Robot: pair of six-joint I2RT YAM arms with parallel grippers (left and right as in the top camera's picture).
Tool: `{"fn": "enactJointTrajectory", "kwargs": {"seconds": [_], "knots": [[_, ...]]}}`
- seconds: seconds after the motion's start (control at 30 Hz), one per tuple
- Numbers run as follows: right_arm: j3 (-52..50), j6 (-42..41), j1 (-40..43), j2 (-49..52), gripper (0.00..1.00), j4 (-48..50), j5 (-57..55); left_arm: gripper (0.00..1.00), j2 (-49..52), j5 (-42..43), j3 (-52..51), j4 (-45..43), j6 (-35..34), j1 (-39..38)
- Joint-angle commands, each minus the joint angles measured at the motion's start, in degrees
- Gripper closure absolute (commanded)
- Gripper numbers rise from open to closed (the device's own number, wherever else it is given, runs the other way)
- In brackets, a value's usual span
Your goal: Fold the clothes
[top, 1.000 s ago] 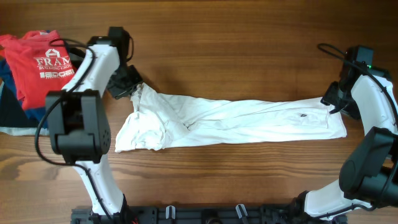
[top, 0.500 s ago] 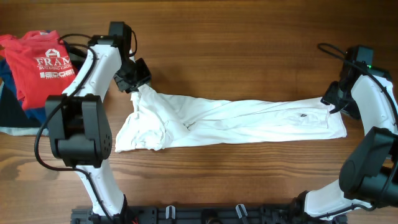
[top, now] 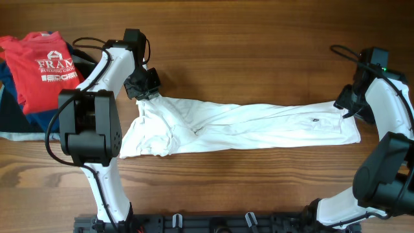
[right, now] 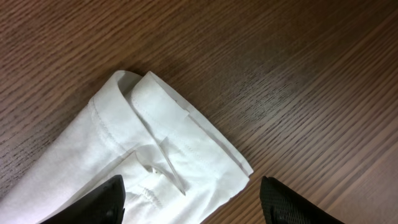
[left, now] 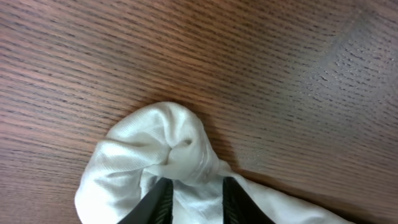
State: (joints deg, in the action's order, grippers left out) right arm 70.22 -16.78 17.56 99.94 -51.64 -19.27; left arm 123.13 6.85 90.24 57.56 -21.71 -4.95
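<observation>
Overhead: a white T-shirt (top: 259, 126) of soft, creased cotton lies folded into a long, narrow band across the wood-grain counter (top: 259, 39), between the two arms. Its bunched, puffier end tapers to a tip right at the left gripper (top: 143, 84); its flatter, squared end lies just beside the right gripper (top: 344, 102). Well out beyond the left gripper lies a red shirt (top: 45, 65) with a white house outline and the letters "FRAM", on top of dark garments (top: 13, 120).

Left wrist: the left gripper (left: 189, 183) has its jaws set narrow, with black fingers (left: 158, 199) on either side of the T-shirt (left: 168, 143). The ribbed weave puckers into a rounded knob just past the tips. I cannot tell whether they pinch it.

Right wrist: the right gripper (right: 194, 186) has its jaws spread wide, holding nothing. The stitched, doubled hem corner of the T-shirt (right: 155, 118) lies flat ahead of them and reaches in between them, on the striped grain of the counter (right: 280, 74).
</observation>
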Motion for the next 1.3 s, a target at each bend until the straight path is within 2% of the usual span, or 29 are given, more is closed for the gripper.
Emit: {"fn": "enactJointTrajectory", "kwargs": {"seconds": [0.0, 0.13, 0.23, 0.37, 0.57, 0.63, 0.77, 0.9, 0.97, 1.07, 1.27], "knots": [[-0.55, 0.31, 0.15, -1.27, 0.3, 0.0, 0.52, 0.72, -1.18, -2.08, 0.72, 0.13, 2.05, -0.09], [-0.52, 0.31, 0.15, -1.27, 0.3, 0.04, 0.52, 0.71, -3.15, -4.37, 0.96, 0.02, 1.84, -0.09], [-0.52, 0.28, 0.15, -1.27, 0.3, 0.07, 0.52, 0.71, -3.06, -4.37, 0.94, -0.07, 1.84, -0.09], [-0.55, 0.31, 0.15, -1.27, 0.3, 0.04, 0.52, 0.66, -3.06, -4.35, 0.94, -0.96, 1.88, -0.09], [-0.52, 0.33, 0.15, -1.27, 0.3, 0.17, 0.52, 0.65, -2.08, -4.35, 0.83, -2.05, 2.03, -0.9], [-0.52, 0.31, 0.15, -1.27, 0.3, 0.15, 0.52, 0.69, -1.2, -4.37, 0.83, -2.14, 2.03, -1.73], [-0.52, 0.31, 0.15, -1.27, 0.3, 0.11, 0.52, 0.96, -1.09, -5.57, 0.85, -2.34, 2.01, -2.23], [-0.52, 0.31, 0.15, -1.27, 0.3, 0.11, 0.52, 0.96, -1.25, -10.78, 0.85, -0.35, 1.51, -1.7], [-0.52, 0.31, 0.15, -1.27, 0.3, 0.11, 0.52, 0.96, -1.75, -14.03, 0.85, 2.21, -1.68, -1.09], [-0.52, 0.31, 0.15, -1.27, 0.3, 0.0, 0.52, 0.96, -3.98, -17.9, 0.85, 7.76, -10.16, 0.24], [-0.52, 0.31, 0.15, -1.27, 0.3, 0.09, 0.52, 0.96, -7.43, -9.97, 0.85, 12.98, -12.02, 2.03]]}}
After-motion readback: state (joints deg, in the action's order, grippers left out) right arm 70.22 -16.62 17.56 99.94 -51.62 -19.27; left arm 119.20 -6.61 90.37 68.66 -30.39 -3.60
